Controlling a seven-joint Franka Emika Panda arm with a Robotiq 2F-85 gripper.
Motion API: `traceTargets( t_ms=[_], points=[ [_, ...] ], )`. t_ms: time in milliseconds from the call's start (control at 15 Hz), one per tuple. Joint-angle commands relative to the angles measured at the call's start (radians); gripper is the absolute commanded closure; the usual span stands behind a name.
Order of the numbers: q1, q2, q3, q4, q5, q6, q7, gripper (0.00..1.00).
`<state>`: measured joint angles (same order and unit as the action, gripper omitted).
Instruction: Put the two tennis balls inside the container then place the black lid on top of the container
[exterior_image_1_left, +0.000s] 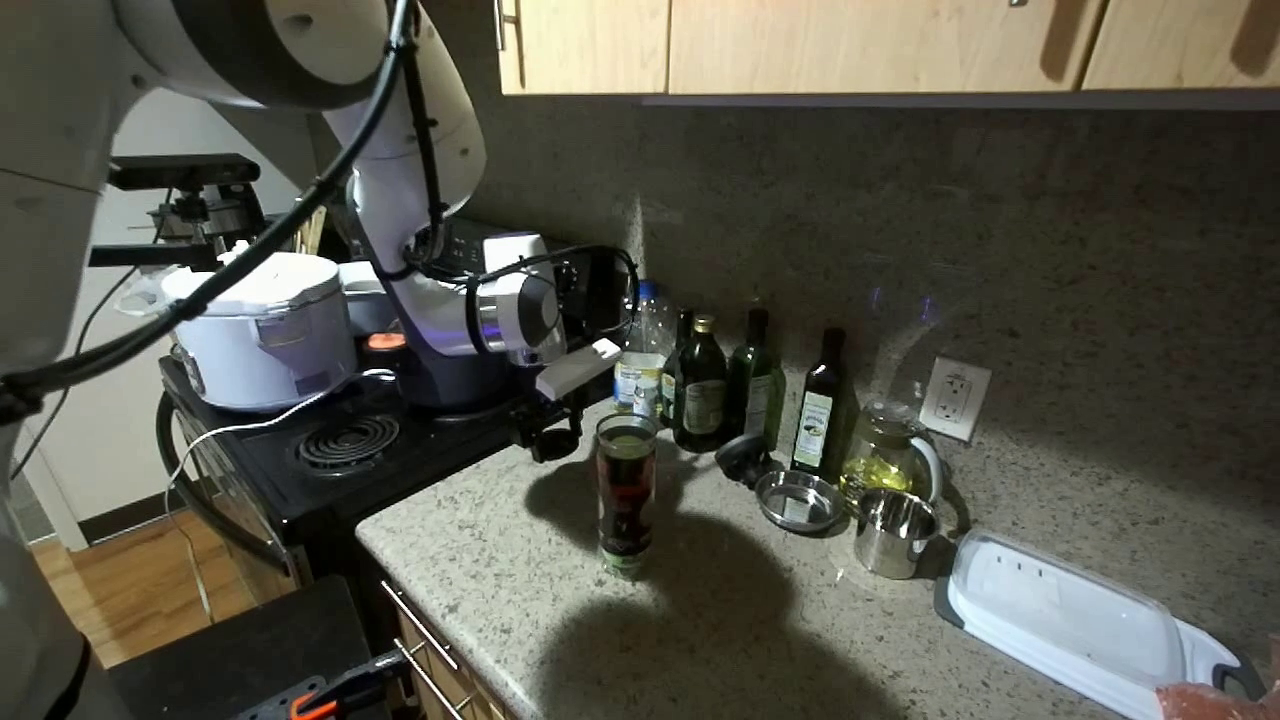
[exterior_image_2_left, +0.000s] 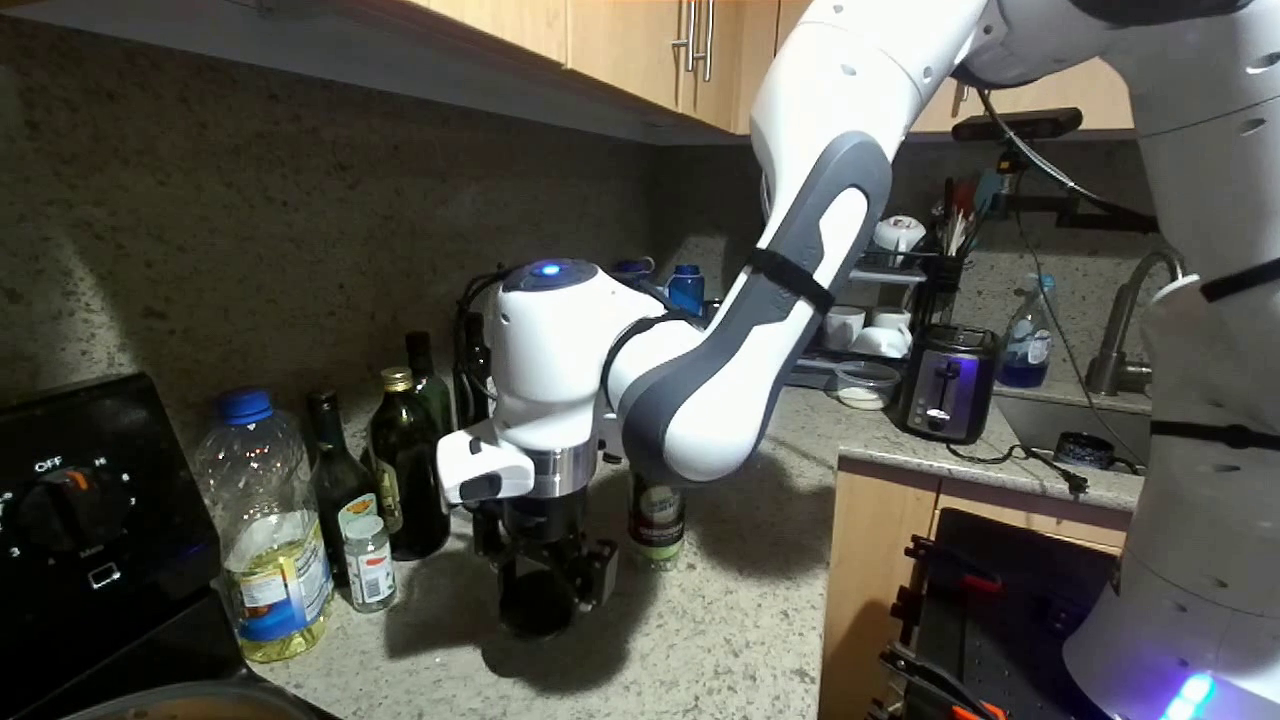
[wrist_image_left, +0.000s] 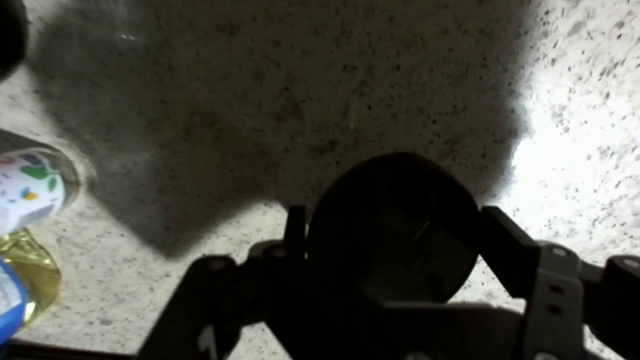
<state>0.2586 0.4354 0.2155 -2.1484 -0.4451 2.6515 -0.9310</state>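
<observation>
End effector (exterior_image_2_left: 553, 588) grips what seems the black lid (wrist_image_left: 392, 225), near the upright container (exterior_image_1_left: 627, 495)

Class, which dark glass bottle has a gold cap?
The broad dark glass bottle, second dark one from left in both exterior views; the others' caps are dark.

the arm (exterior_image_2_left: 720, 410) is white and smooth, with rounded joints (exterior_image_2_left: 545, 350) and dark grey inlays (exterior_image_2_left: 862, 158). black straps (exterior_image_2_left: 792, 280) wrap it, and a thick black cable (exterior_image_1_left: 250, 252) runs along its outside. a blue light (exterior_image_2_left: 547, 269) shines on a dark cap (exterior_image_2_left: 550, 284); lower down come a silver ring (exterior_image_2_left: 562, 472) and a white boxy housing (exterior_image_2_left: 492, 458). the fingers (wrist_image_left: 507, 250) are black, with a grey link (wrist_image_left: 550, 325) and round screws (wrist_image_left: 559, 251).
</observation>
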Motion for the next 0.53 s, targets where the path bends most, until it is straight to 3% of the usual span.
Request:
traceTargets(
  t_ms=[0, 467],
  points=[
    [0.007, -0.166, -0.039, -0.105, -0.079, 0.005, 0.089, 0.17],
    [-0.024, -0.386, -0.053, -0.163, -0.185, -0.051, 0.157, 0.15]
  ],
)
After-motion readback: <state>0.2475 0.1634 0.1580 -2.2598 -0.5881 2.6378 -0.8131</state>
